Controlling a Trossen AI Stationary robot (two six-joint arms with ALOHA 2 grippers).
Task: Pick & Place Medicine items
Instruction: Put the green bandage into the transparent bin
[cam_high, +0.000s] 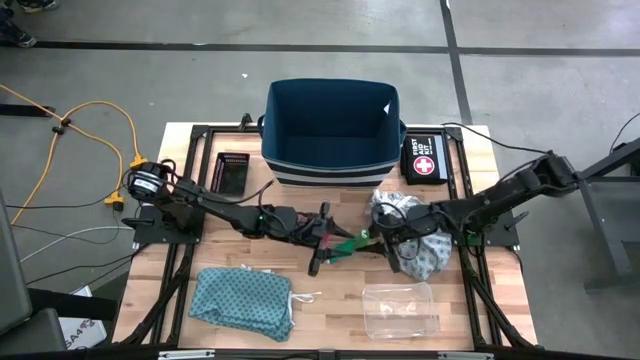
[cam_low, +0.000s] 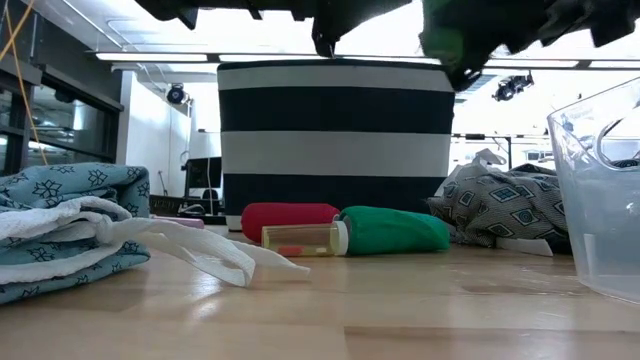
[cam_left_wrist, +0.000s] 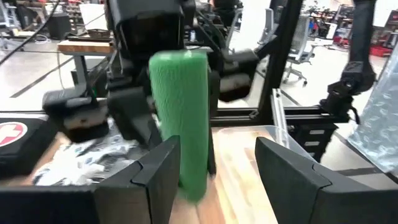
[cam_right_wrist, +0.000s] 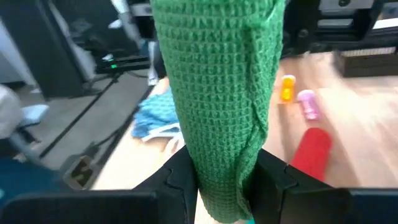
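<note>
My right gripper (cam_right_wrist: 227, 186) is shut on a green tube (cam_right_wrist: 217, 81), held in the air above the table's middle (cam_high: 352, 244). My left gripper (cam_left_wrist: 214, 180) is open and faces it from the table's left. Its fingers stand on either side of the tube's free end (cam_left_wrist: 180, 124), which is close to one finger. A second green tube (cam_low: 395, 230), a red tube (cam_low: 290, 218) and a small orange vial (cam_low: 300, 238) lie on their sides on the wood below. The low view shows the held tube at the top (cam_low: 445, 40). My right gripper pinches the green tube between its two fingers at one end (cam_right_wrist: 224, 168), coming level from the table's right. The tube sticks out past the fingertips toward the left gripper, lifted clear of the table. Whether my left gripper touches the tube I cannot tell.
A navy and white striped basket (cam_high: 330, 130) stands at the far middle, with a black first aid pouch (cam_high: 425, 160) to its right and a black tray (cam_high: 232, 172) to its left. A grey patterned cloth (cam_high: 420, 250), a teal cloth (cam_high: 245, 300) and a clear tub (cam_high: 398, 308) lie nearer.
</note>
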